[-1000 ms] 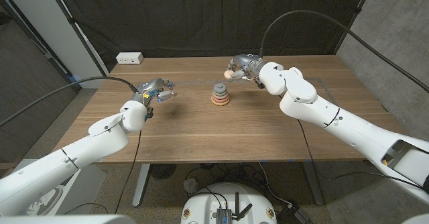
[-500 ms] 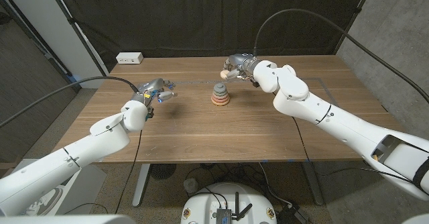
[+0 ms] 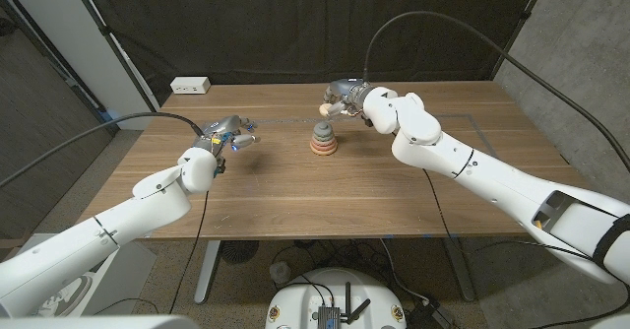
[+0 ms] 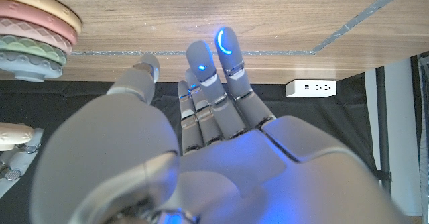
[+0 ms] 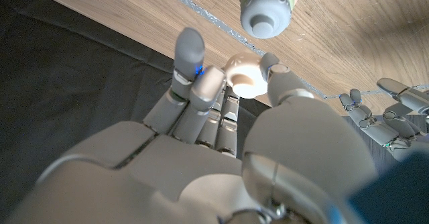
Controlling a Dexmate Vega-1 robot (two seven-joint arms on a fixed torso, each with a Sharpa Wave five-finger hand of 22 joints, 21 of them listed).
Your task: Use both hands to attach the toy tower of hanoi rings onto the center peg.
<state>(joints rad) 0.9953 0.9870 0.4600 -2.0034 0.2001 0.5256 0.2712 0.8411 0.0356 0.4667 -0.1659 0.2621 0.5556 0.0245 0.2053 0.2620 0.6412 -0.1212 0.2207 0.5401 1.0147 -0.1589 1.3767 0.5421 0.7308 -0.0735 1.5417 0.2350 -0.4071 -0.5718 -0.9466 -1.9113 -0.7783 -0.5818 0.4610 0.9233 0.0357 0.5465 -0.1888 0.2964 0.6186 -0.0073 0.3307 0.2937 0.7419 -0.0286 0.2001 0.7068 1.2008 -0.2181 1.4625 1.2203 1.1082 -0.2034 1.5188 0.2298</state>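
Ring stack (image 4: 33, 33) cut off by the frame edge; peg hidden

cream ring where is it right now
The cream ring is pinched in the right hand, in the air at the table's far middle, just behind and above the ring stack in the head view.

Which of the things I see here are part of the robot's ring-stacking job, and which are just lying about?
Part of the job:
- ring stack on the peg
- small cream ring, pinched by the right hand
- left hand, holding nothing

Just lying about:
- white power strip at the far left corner of the table
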